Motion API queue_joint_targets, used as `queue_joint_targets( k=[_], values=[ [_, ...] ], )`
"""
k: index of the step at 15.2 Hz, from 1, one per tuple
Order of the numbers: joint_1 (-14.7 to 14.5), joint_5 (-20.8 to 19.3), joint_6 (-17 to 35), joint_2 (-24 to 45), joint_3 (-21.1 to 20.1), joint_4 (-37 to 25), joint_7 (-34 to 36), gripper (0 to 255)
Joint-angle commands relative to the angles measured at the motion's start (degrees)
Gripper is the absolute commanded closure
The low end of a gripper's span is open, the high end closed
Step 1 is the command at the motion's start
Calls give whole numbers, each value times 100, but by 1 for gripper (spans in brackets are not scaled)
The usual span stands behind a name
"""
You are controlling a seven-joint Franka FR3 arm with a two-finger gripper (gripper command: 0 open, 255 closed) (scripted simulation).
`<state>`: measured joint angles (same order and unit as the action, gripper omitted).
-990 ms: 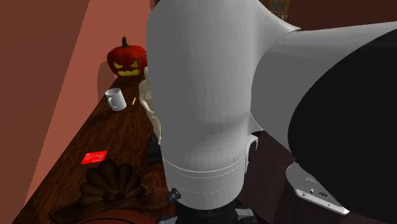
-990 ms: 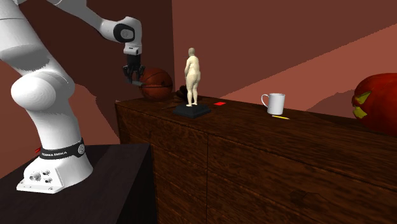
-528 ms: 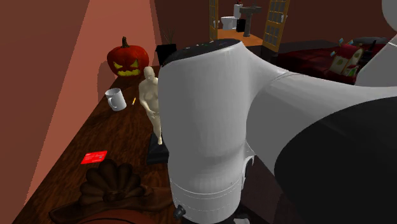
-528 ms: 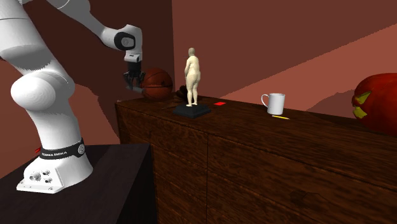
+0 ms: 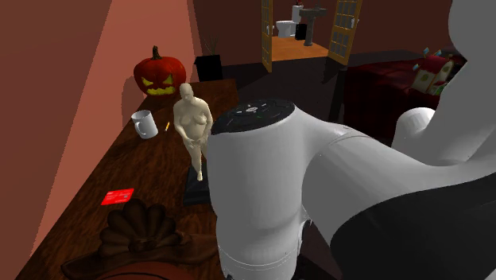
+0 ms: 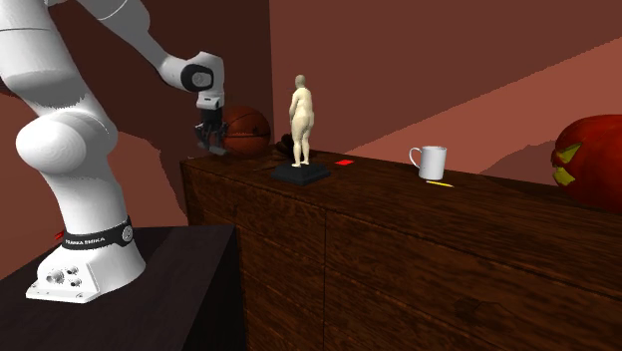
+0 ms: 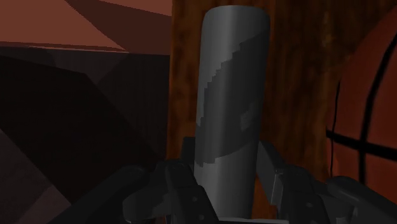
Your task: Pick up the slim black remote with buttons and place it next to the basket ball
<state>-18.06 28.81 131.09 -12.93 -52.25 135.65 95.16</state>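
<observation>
In the wrist view a slim dark grey remote stands lengthwise between my fingers, and my gripper is shut on it. The basketball, orange-brown with black seams, lies close beside the remote over the wooden cabinet top. In the second exterior view my gripper hangs at the cabinet's left end, just to the left of the basketball and a little above the cabinet's corner. The white arm covers this spot in the shoulder view.
A beige figurine on a black base stands right of the ball. Farther along are a red card, a white mug, a yellow pencil and a carved pumpkin. A dark scalloped ornament sits by the ball.
My gripper has come down with the remote in it, from level with the ball's top to near the cabinet's corner. The arm's elbow has swung clear of the figurine in the shoulder view.
</observation>
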Motion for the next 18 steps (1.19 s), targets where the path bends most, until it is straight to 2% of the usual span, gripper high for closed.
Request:
queue_joint_targets(
  k=[1, 8, 11, 13, 14, 17, 18],
  values=[
    [23, -44, 213, 134, -78, 91, 18, 255],
    [210, -353, 916, 689, -394, 325, 171, 255],
    [470, -576, 1238, 981, -690, 414, 297, 255],
    [619, -552, 1232, 967, -839, 412, 280, 255],
    [603, -555, 1232, 969, -823, 412, 281, 255],
    [964, -487, 1215, 930, -1184, 407, 234, 255],
    [999, -480, 1214, 926, -1220, 407, 228, 255]
  ],
)
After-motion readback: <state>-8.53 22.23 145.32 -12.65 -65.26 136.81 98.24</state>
